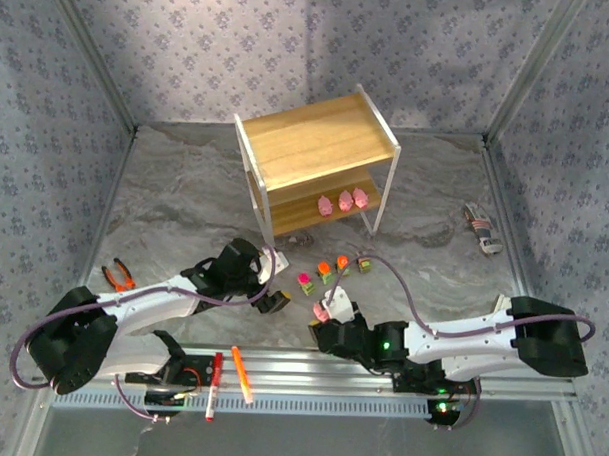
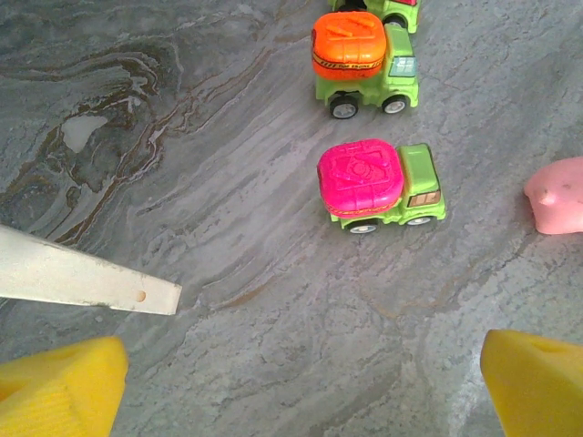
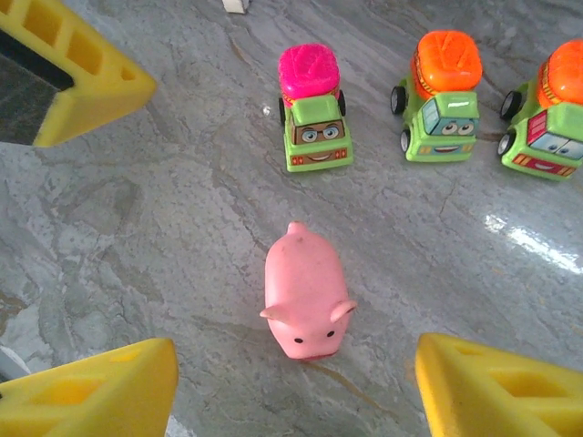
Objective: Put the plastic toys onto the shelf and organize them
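Overhead, the pink pig (image 1: 322,311) lies near the tabletop's (image 1: 185,214) front edge, at the right arm's (image 1: 461,339) tip. From the left wrist, the left fingers (image 2: 64,387) stand wide and empty, the magenta truck (image 2: 381,185) ahead toward their right. From the right wrist, the right fingers (image 3: 91,391) stand wide, the pig just ahead of their gap, its long axis pointing into it.

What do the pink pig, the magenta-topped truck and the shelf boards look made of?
Pink pig: matte, seamless rounded body suggests soft rubber or vinyl, possibly hard plastic. Magenta-topped truck: moulded plastic with slight sheen, crisp ridges and printed face. Shelf boards: light wood or wood-look laminate, faint grain, satin finish.
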{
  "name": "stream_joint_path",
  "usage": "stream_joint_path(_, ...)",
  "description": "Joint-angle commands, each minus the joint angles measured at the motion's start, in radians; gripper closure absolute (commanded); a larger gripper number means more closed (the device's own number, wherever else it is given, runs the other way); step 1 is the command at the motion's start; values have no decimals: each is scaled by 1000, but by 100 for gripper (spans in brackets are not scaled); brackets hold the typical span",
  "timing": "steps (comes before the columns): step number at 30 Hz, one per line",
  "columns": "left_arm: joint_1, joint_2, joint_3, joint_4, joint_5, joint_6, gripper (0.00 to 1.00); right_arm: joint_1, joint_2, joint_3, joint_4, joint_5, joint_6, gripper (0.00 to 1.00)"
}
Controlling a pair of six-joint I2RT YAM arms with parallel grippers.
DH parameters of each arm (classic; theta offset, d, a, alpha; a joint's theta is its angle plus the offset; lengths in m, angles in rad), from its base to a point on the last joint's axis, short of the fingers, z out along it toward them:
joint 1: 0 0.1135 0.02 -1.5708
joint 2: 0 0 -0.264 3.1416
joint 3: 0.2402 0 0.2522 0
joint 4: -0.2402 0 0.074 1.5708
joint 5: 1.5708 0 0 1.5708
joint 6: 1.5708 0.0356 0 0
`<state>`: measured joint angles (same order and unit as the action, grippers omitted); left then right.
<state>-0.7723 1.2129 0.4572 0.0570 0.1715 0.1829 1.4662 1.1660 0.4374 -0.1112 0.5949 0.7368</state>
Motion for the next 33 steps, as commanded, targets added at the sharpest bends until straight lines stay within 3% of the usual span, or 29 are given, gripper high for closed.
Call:
stream_joint_path(1,7,-2,28,16,21,6,0,-42,9,-18,71,-53,3,28)
stream_joint_path(16,10,-3,28,18,22,6,0,-128,82,75,16,-180,-9,27)
stream_joint_path(33,10,2,32,17,19,4,1,-147,173,120,-23,-202,1,30)
